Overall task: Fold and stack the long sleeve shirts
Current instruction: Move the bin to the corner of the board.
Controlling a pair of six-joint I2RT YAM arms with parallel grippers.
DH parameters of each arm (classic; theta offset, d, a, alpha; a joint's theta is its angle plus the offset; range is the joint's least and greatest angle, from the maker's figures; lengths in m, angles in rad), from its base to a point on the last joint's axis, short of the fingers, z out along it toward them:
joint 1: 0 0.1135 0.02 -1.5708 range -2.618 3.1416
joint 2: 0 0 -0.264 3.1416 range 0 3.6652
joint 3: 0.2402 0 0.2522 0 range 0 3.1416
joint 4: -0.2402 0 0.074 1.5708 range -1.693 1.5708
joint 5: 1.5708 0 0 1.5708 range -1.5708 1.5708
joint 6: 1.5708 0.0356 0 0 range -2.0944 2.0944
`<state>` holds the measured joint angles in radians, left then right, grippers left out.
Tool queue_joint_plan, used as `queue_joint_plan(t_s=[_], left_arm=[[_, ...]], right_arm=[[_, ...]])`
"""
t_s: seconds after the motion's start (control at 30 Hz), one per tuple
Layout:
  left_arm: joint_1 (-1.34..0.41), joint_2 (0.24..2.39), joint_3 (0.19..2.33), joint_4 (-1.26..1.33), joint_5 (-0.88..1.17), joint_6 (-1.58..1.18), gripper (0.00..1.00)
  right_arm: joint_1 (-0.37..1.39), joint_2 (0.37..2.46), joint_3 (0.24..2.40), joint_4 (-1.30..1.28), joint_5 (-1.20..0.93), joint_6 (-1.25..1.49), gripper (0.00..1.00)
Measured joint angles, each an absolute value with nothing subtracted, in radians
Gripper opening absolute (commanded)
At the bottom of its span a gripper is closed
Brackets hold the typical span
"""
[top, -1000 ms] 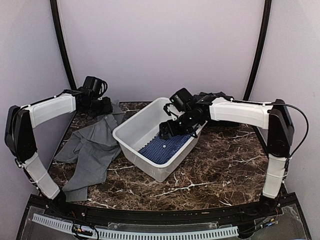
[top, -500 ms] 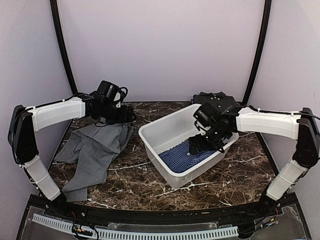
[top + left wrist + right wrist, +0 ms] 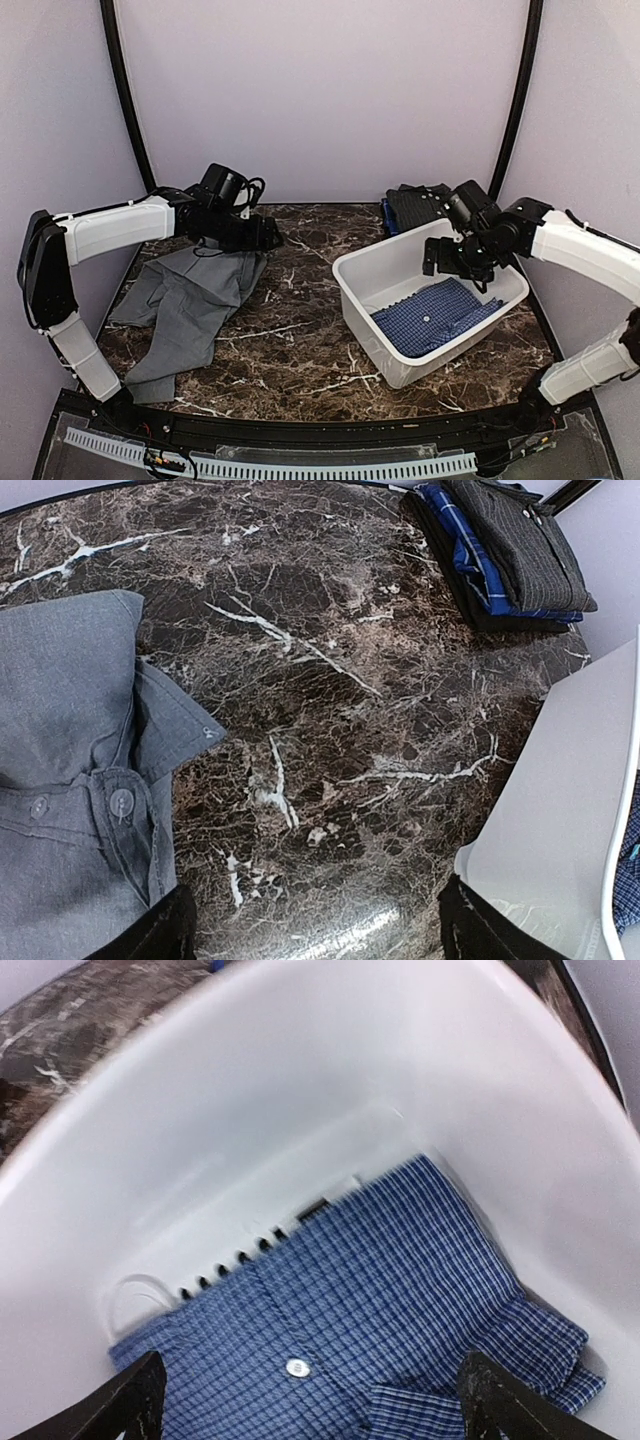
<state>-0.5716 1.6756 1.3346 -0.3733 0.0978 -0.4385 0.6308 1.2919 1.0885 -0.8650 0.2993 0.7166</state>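
Observation:
The grey shirt (image 3: 190, 295) lies spread and crumpled at the table's left; its collar and buttons show in the left wrist view (image 3: 70, 740). My left gripper (image 3: 266, 237) hovers just right of the collar, over bare marble, open and empty (image 3: 320, 935). The blue shirt (image 3: 435, 317) lies in the white tub (image 3: 365, 285) at the right. My right gripper (image 3: 452, 264) is inside the tub near its far wall, open (image 3: 320, 1405) above the blue shirt (image 3: 370, 1310), holding nothing.
A stack of folded dark and blue shirts (image 3: 415, 205) sits at the back right, also in the left wrist view (image 3: 510, 545). The tub's wall (image 3: 560, 810) stands right of my left gripper. Marble table (image 3: 290, 340) lies between shirt and tub.
The white tub has slid to the right with my right gripper inside it. My left gripper has moved right, off the grey shirt's collar edge.

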Motion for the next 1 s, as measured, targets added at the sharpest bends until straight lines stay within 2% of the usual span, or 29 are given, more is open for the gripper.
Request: queue_joint_plan(t_s=[0.27, 0.5, 0.67, 0.83, 1.0], left_arm=[[-0.572, 1.675, 1.335, -0.376, 0.083, -0.433, 0.83], [-0.556, 1.657, 1.333, -0.439, -0.043, -0.461, 0.84], [-0.471, 1.583, 1.292, -0.447, -0.07, -0.486, 0.83], [-0.428, 1.554, 1.287, -0.447, -0.083, -0.487, 0.84], [-0.43, 1.554, 1.271, -0.447, -0.07, -0.486, 0.84]], right_arm=[[0.884, 1.446, 1.426, -0.757, 0.313, 0.653, 0.99], [1.055, 1.721, 1.695, -0.632, 0.147, 0.608, 0.99], [1.132, 1.939, 1.854, -0.621, 0.035, 0.599, 0.99], [1.15, 2.081, 1.906, -0.621, 0.001, 0.612, 0.99], [1.131, 2.142, 1.909, -0.632, 0.084, 0.652, 0.99]])
